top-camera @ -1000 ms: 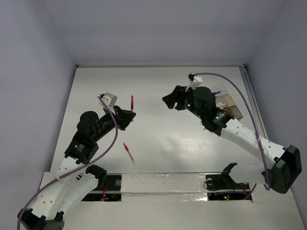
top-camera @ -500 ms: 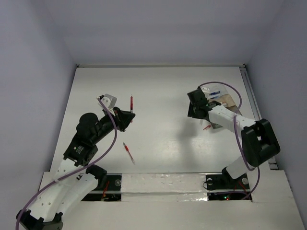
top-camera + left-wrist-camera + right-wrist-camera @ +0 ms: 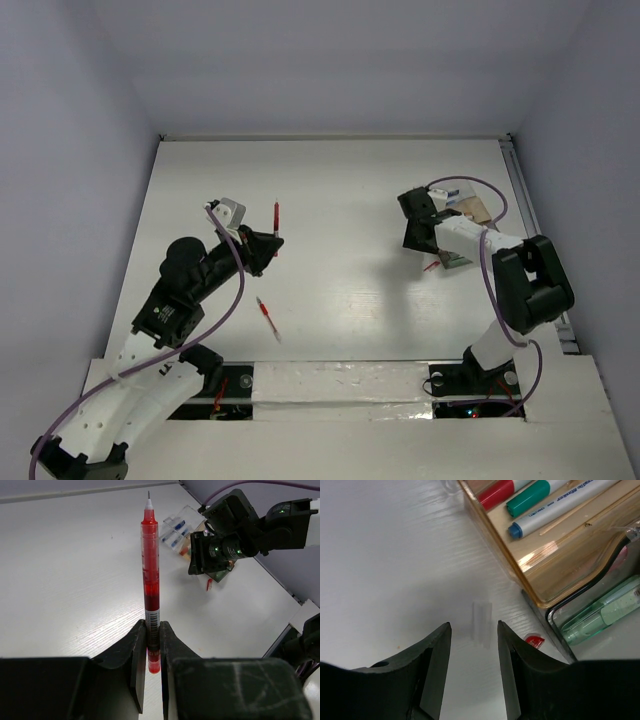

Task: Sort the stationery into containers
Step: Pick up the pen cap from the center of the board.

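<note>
the right gripper [image 3: 472, 630] has swung back from mid-table to a corner of the box [image 3: 520, 575]. its jaws have narrowed to about half width, empty, pointing down at the table [image 3: 380, 555]. it is probably lining up on a loose item: a clear piece between its fingertips. a small red piece [image 3: 535, 640] lies just beside the box wall, which crowds it. the left gripper [image 3: 152, 625] has not moved and stays clamped on an upright red pen [image 3: 150, 565], well apart from the box. a second red pen [image 3: 266, 315] lies near the left arm.
</note>
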Action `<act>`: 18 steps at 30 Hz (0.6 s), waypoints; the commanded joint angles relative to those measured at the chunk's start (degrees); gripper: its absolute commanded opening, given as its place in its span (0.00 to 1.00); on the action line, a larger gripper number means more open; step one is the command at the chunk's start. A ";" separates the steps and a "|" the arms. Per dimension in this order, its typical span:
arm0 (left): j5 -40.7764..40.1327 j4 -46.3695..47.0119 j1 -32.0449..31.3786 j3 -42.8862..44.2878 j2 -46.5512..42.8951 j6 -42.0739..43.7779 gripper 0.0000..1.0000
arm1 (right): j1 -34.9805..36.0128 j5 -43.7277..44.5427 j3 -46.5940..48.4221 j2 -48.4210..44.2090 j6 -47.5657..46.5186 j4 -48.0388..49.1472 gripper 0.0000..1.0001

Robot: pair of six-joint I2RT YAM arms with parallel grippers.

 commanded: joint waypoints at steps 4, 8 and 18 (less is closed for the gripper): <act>-0.56 1.17 -0.25 1.67 -0.91 0.66 0.00 | -2.31 -2.37 0.07 2.44 0.84 0.67 0.46; -0.65 1.17 -0.25 1.76 -0.82 0.66 0.00 | -2.83 -3.95 -0.28 3.23 0.93 1.63 0.42; -0.92 1.17 -0.25 1.67 -0.47 0.84 0.00 | 5.57 -14.24 0.33 1.92 -6.70 8.75 0.10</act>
